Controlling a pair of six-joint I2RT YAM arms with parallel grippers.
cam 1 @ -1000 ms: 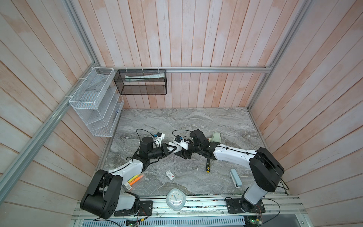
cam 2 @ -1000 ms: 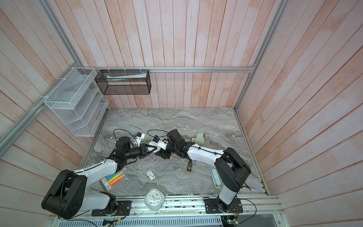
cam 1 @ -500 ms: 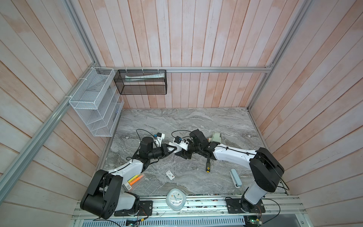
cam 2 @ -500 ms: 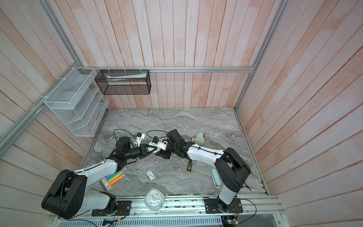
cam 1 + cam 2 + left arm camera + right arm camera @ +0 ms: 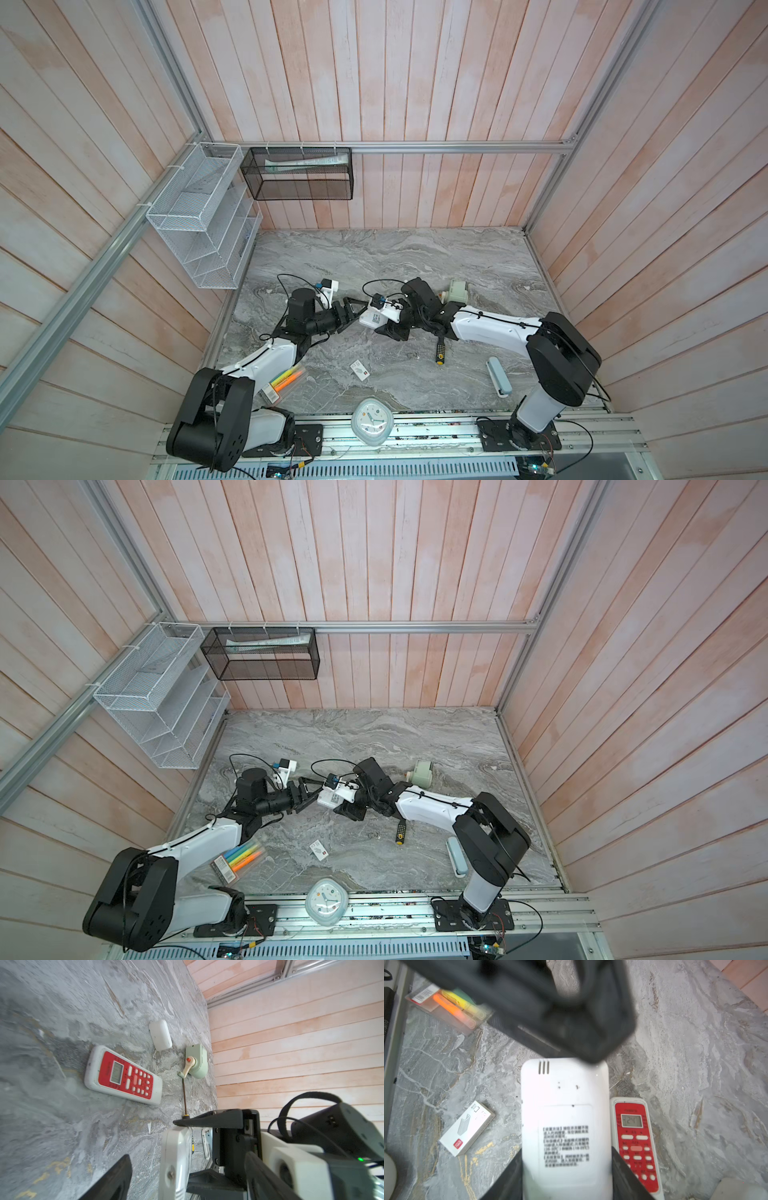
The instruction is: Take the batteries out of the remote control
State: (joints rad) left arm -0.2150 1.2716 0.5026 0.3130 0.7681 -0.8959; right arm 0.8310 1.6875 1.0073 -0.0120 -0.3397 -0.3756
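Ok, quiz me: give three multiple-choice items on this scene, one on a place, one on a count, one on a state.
1. Where is the red-faced remote?
A. flat on the table
B. in the wire rack
C. in the black mesh basket

2. How many remotes does the right wrist view show?
A. one
B. two
C. four

3. How does the left gripper stand?
A. shut on the screwdriver
B. shut on the small white box
C. open

Answers:
1 A, it lies face up on the marble.
2 B, the held white remote and the red one.
3 C, its fingers stand spread, gripping nothing.
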